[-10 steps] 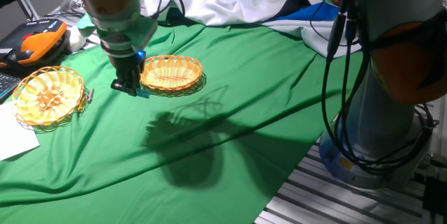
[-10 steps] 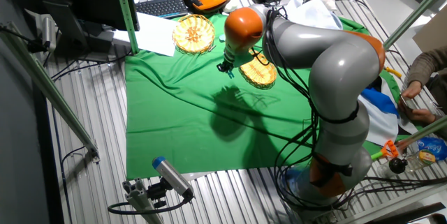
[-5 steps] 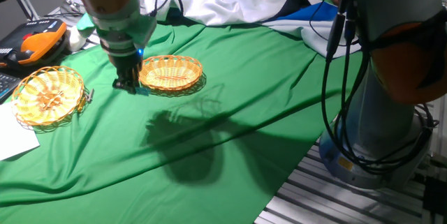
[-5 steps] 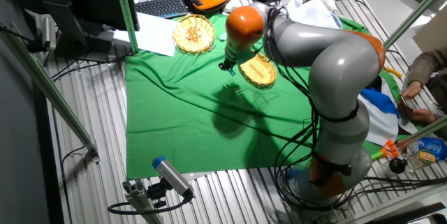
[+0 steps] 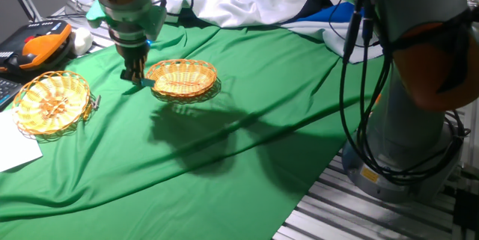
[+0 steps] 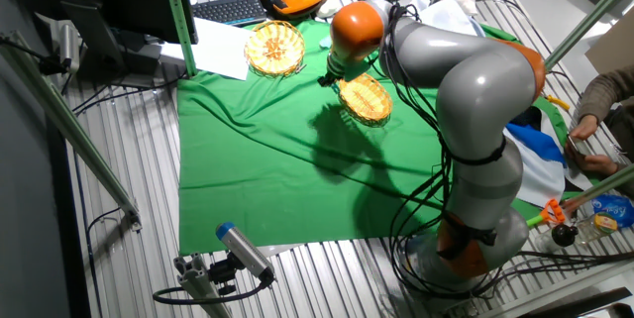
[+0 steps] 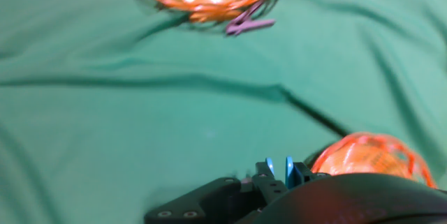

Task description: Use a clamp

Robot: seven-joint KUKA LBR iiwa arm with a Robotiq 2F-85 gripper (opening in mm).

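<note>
Teal clamp point(image 5: 147, 83) sat pinched in the closed fingers point(image 5: 135, 75) beside a wicker basket point(image 5: 182, 78); a weak pinch might drop it.

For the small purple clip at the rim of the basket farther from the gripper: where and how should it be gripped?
Probably grip the purple clip across its free end, the part that juts out from the basket over the bare cloth. Come from above, on the side away from the wicker. Whether it bites the rim is unclear.
</note>
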